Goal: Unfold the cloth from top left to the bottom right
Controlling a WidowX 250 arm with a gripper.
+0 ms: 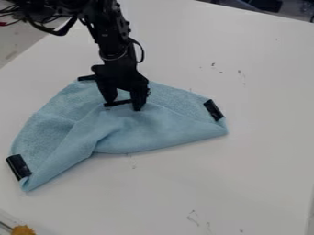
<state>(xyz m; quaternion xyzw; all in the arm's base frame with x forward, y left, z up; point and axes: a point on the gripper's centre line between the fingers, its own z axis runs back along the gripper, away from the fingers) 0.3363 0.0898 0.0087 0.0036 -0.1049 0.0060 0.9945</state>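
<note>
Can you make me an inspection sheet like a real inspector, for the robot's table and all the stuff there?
Surface: white table, with small dark marks and faint scuffs.
Job's things: light blue cloth, partly folded and creased; black pieces at its left corner and right corner.
Clutter: fuzzy yellow-brown thing at the lower left.
Gripper: black gripper over the cloth, fingers pressed down on it.
Cables: black cable looping by the arm, red wire at the upper left.
Surroundings: dark things beyond the far edge.
</note>
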